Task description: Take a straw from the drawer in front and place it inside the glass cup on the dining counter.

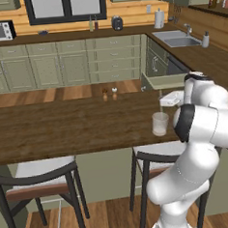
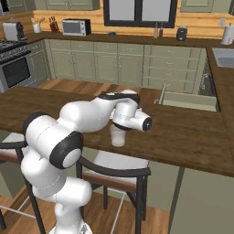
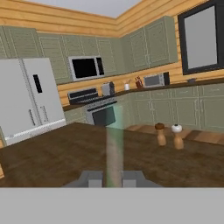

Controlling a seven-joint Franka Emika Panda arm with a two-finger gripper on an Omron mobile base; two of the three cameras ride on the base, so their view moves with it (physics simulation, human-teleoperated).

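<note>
Pale straw (image 3: 114, 148) is pinched in the closed hand (image 3: 113, 179), pointing to twelve o'clock; the cup (image 1: 160, 123) stands just below on the desk (image 1: 64, 129).

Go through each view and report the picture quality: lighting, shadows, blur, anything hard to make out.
Left base view: flat, even light, soft rendering; the glass cup is faint against the dining counter. Right base view: same flat light; the arm covers most of the cup's rim. Hand view: the straw between the gripper tips looks as a blurred, see-through pale band; the far cabinets are softly blurred.
</note>
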